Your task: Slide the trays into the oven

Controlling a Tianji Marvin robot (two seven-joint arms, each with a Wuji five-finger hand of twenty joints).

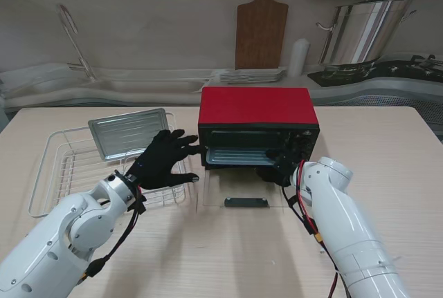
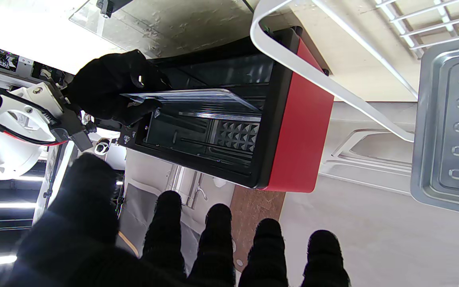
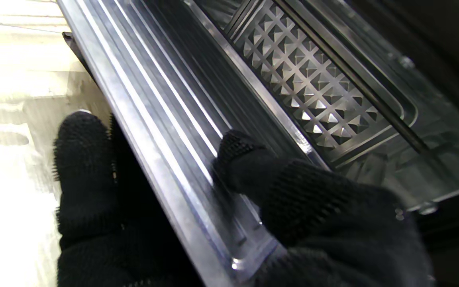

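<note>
Ribbed silver metal tray [image 3: 181, 131], pinched in our right hand [image 1: 282, 163], could jam if tilted entering the red oven [image 1: 257, 106]; left hand [image 1: 163, 160] spread, unladen.

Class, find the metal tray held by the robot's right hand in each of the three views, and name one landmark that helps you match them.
Stand view: largely visible; the right hand holds it at the red oven mouth.
Left wrist view: the metal tray juts edge-on from the oven opening, held by the right hand.
Right wrist view: it fills the frame diagonally, pinched between thumb and fingers.
Shared landmark: the oven's dark cavity.
</note>
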